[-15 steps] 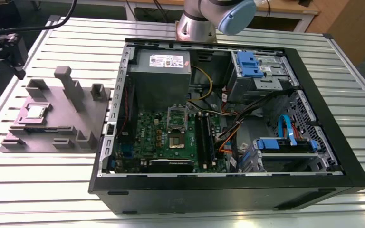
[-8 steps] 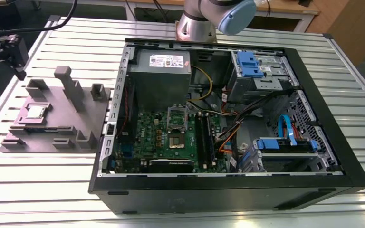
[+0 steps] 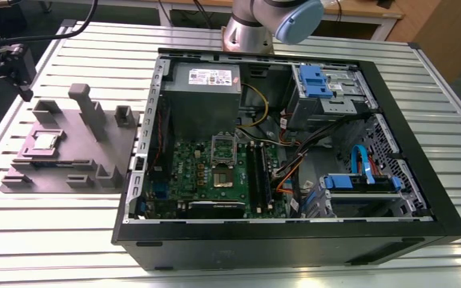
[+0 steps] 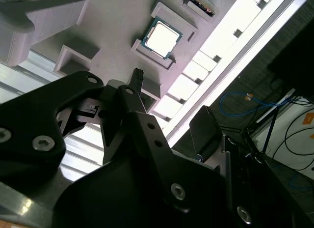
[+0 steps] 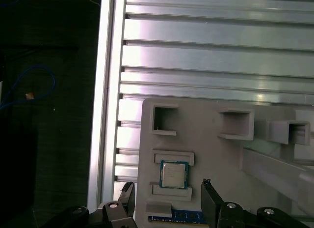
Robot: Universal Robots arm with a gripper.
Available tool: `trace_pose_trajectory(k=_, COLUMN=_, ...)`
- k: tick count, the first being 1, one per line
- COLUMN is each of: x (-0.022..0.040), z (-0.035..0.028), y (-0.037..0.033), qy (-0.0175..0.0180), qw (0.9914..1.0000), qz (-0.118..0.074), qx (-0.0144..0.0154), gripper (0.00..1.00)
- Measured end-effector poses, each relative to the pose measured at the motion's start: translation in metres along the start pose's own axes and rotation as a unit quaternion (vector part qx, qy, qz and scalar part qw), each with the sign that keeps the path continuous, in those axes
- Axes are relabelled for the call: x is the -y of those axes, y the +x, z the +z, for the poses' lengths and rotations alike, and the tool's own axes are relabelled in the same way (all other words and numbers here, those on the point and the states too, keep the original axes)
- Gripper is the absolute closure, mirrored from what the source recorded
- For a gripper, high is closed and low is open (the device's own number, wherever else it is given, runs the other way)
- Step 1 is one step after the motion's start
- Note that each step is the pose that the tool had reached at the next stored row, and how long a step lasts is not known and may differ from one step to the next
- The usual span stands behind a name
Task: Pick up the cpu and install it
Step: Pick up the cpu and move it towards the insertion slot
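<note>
While cpu (image 5: 174,174) sits in grey holder (image 5: 211,156) | pincer (image 5: 167,183) wide open, empty | slatted aluminium table (image 5: 196,56)

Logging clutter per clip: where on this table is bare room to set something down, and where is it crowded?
Bare table slats lie at the exterior view's lower left beside the grey fixture, behind the fixture, and along the exterior view's right of the computer case. Crowded: the fixture's pockets around the cpu, and the case's cable-filled interior.
</note>
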State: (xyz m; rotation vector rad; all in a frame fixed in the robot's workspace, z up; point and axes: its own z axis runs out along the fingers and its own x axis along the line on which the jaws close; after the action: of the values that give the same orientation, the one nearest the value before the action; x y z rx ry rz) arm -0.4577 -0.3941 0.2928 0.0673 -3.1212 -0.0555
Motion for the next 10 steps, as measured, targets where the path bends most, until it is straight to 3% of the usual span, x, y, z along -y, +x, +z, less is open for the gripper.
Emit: trace_pose_trajectory(k=10, x=0.0001, z=0.0032, y=-0.0001, qy=0.0, qw=0.99995, qz=0.01, qx=0.0004, gripper=0.35)
